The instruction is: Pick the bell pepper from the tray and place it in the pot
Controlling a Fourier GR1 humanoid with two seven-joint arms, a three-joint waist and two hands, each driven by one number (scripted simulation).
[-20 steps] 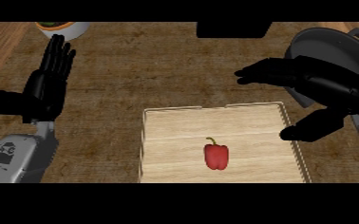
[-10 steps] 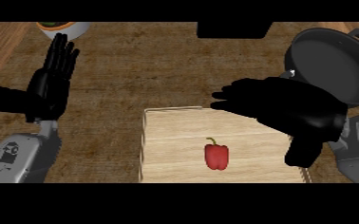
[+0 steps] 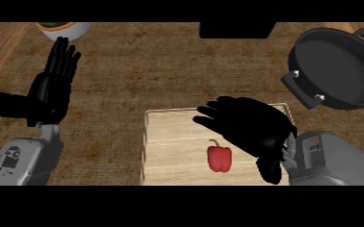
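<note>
On the brown wood-grain counter (image 3: 156, 72), a pale wooden tray (image 3: 171, 139) is seen beneath the right hand (image 3: 249, 127), whose fingers are spread and relaxed, with nothing gripped. The red bell pepper (image 3: 219, 157) is found on the tray just beside that hand, below and left of its palm. The dark pot (image 3: 338, 65) is set beyond the hand, to its right. The left hand (image 3: 53, 84) is rested open, fingers up, well apart at the left. Since half a second earlier, the right hand has been brought inward over the tray, nearer the unmoved pepper.
</note>
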